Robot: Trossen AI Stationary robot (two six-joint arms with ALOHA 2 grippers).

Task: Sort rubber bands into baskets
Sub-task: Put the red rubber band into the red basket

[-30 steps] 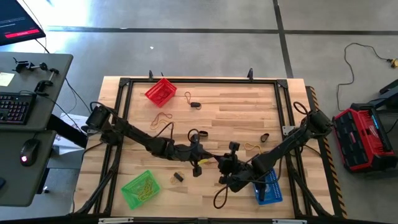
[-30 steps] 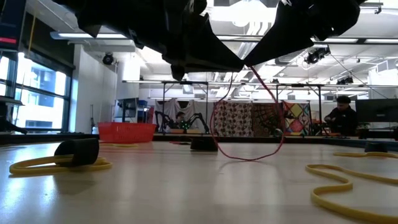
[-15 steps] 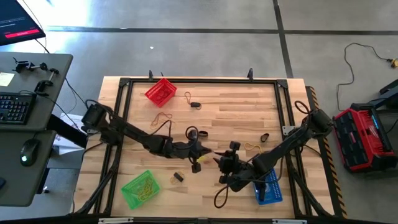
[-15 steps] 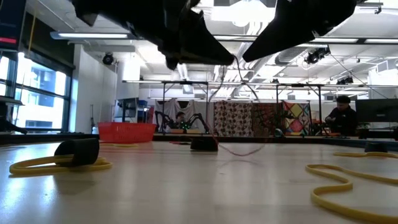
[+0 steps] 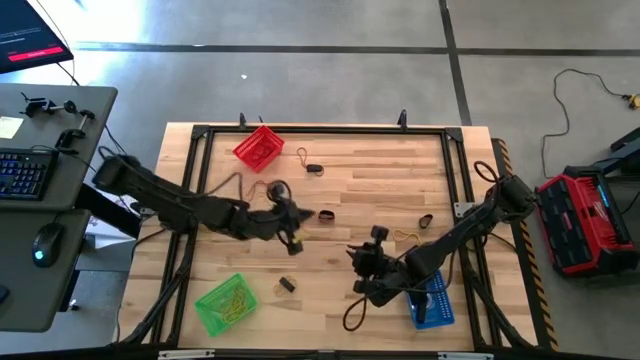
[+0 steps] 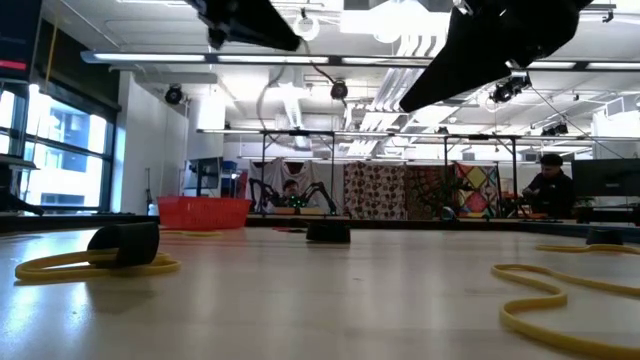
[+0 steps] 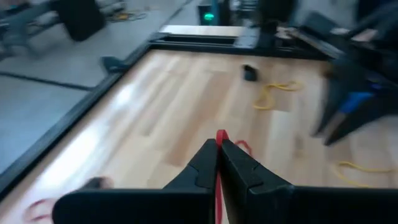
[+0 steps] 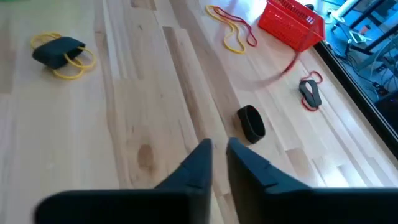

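The left gripper (image 7: pixel 217 152), left of centre in the overhead frame, has its fingers pressed together, pinching a red rubber band (image 7: pixel 220 135). The right gripper (image 8: pixel 217 151), lower centre-right beside the blue basket (image 5: pixel 434 300), shows a narrow gap and holds nothing. The red basket (image 5: pixel 258 146) sits upper left, the green basket (image 5: pixel 227 303) lower left.

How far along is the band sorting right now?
Partly done: the red basket and green basket already hold bands. In hand: the left gripper is shut on a red band out over the table. The right gripper hovers slightly open and empty near the blue basket. Left: loose bands still on the wood, such as a black band and a yellow band.
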